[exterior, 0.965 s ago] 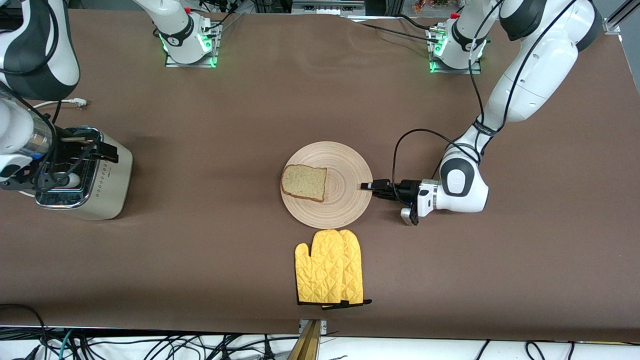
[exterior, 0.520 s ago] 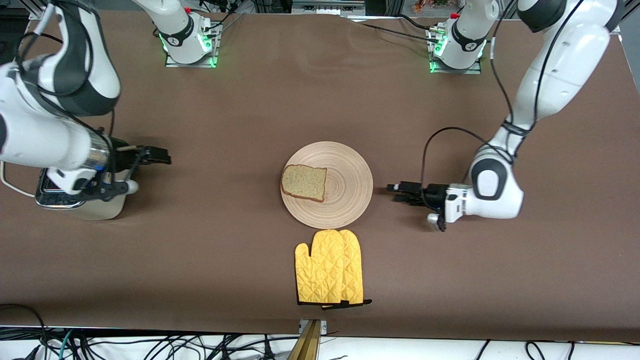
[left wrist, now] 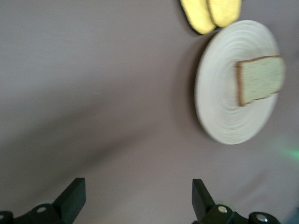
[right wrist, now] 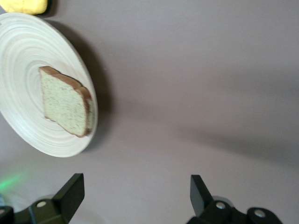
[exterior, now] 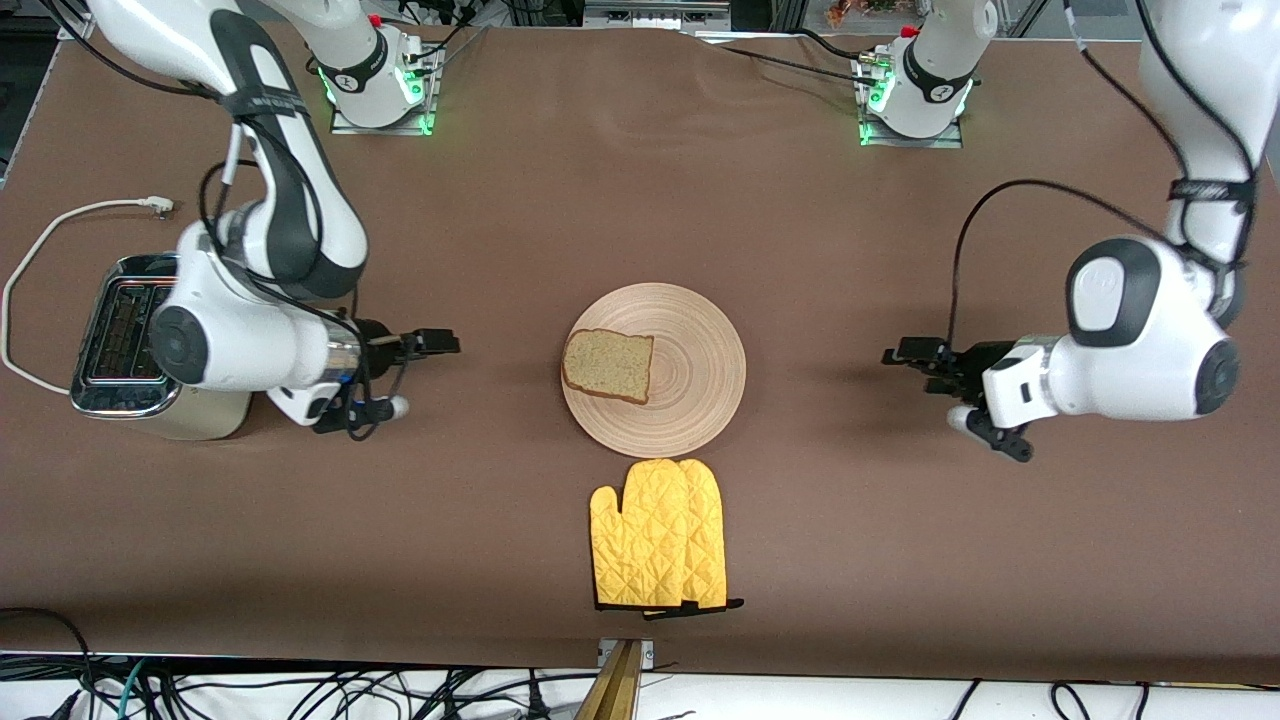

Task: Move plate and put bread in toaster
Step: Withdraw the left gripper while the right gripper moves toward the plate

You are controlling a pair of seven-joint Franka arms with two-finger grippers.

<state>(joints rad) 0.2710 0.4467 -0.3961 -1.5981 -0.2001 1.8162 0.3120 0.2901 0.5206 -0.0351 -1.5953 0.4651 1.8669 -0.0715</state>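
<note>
Front view: bread [exterior: 608,365] sits on the plate [exterior: 690,400]. Left claw [exterior: 912,362] and right claw [exterior: 432,342] both hang released over bare tabletop [exterior: 820,250], either side of it.

toaster [exterior: 125,345] partly hidden by right arm, mitt [right wrist: 24,5] fully in view

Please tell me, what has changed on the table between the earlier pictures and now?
The left gripper let go of the plate rim and drew back toward its own end of the table, open. The right gripper left the toaster and came toward the plate, open. Plate, bread, toaster and yellow mitt stayed put.
</note>
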